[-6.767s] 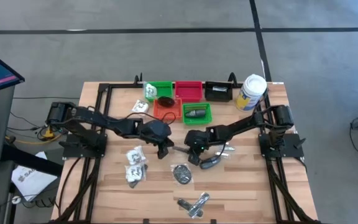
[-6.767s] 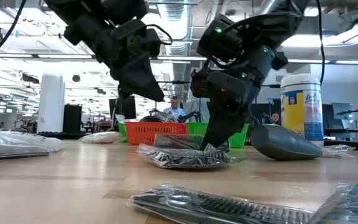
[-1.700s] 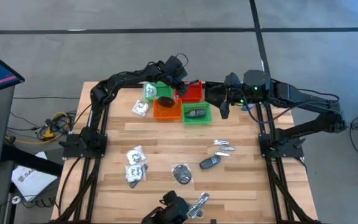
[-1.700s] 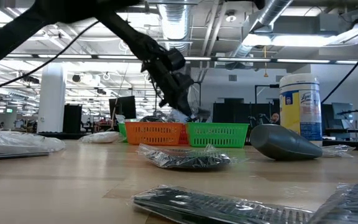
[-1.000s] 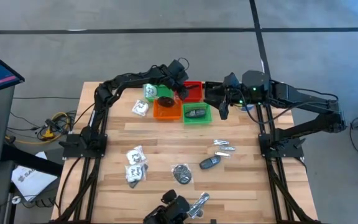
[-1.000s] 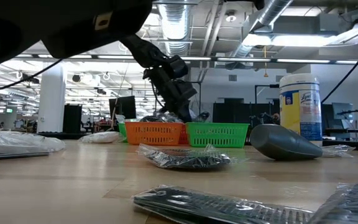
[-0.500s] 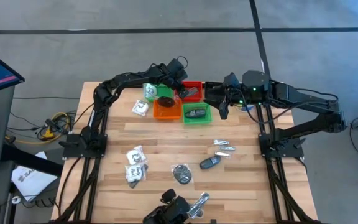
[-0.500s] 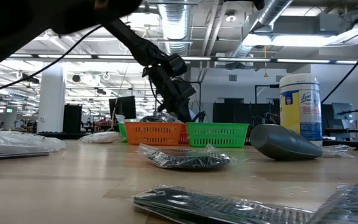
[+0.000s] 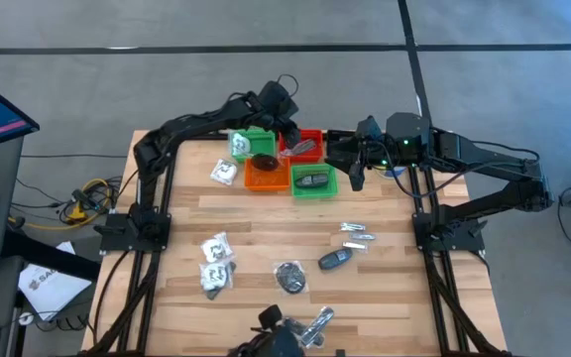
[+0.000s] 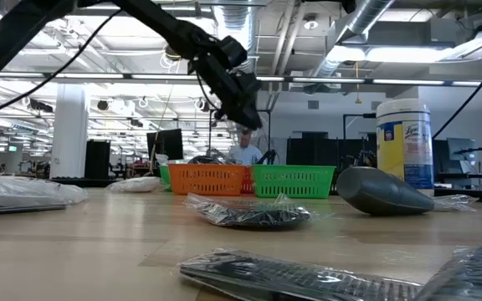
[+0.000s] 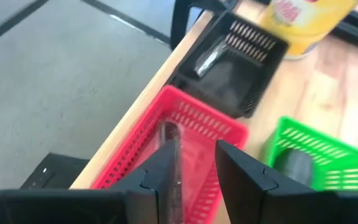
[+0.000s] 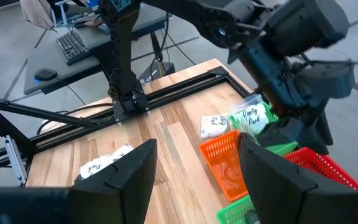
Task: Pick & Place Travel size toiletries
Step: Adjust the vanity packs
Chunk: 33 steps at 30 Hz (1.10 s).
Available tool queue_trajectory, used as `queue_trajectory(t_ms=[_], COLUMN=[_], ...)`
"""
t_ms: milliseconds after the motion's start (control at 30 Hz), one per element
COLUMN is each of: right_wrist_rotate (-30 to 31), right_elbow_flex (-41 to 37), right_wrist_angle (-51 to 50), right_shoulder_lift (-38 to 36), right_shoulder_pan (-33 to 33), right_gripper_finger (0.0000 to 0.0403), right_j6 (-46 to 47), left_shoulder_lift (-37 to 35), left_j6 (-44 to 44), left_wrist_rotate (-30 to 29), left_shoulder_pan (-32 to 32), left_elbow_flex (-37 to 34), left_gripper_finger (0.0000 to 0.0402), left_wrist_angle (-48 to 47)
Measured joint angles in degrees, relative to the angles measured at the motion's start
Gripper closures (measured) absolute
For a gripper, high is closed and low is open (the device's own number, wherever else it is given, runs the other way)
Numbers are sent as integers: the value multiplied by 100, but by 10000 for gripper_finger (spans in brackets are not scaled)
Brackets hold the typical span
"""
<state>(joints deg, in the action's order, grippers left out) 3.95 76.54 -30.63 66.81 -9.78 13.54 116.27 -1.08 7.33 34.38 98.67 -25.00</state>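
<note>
Left gripper (image 11: 191, 165) hangs above the red plastic mesh tray (image 11: 225, 127), jaws apart and empty; a slim silvery sachet (image 11: 168, 134) lies in that tray. Advice: lift straight up, clear of the tray rim, before swinging away.

Right gripper (image 9: 357, 171) waits beside the red tray, jaws apart, empty.

Contents:
- green tray (image 9: 314, 181): dark grey oval.
- orange tray (image 9: 266, 177): dark round piece.
- black tray (image 11: 238, 53): silvery sachet.

More toiletries lie on the worktop (image 9: 395, 288), well apart from the red tray.
</note>
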Motion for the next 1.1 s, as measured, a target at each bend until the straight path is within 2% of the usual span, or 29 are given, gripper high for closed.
queue_trajectory(t_ms=[367, 733, 900, 1100], right_wrist_rotate=[-2, -2, -5, -35], right_elbow_flex=[1, 13, 2, 6], right_wrist_angle=[-22, 6, 61, 511], right_shoulder_lift=[4, 262, 714, 1251], right_shoulder_pan=[0, 209, 560, 1023], right_gripper_finger=[183, 184, 183, 183], right_j6=[-25, 308, 672, 1192], left_shoulder_lift=[-641, -927, -1355, -2322], left_j6=[197, 353, 624, 1199], left_wrist_rotate=[-2, -4, -1, -93], left_shoulder_pan=[-518, -1226, -1629, -2072], left_elbow_flex=[-11, -41, -752, -2198], left_gripper_finger=[294, 294, 294, 294], left_wrist_angle=[-219, -1393, -1399, -1073])
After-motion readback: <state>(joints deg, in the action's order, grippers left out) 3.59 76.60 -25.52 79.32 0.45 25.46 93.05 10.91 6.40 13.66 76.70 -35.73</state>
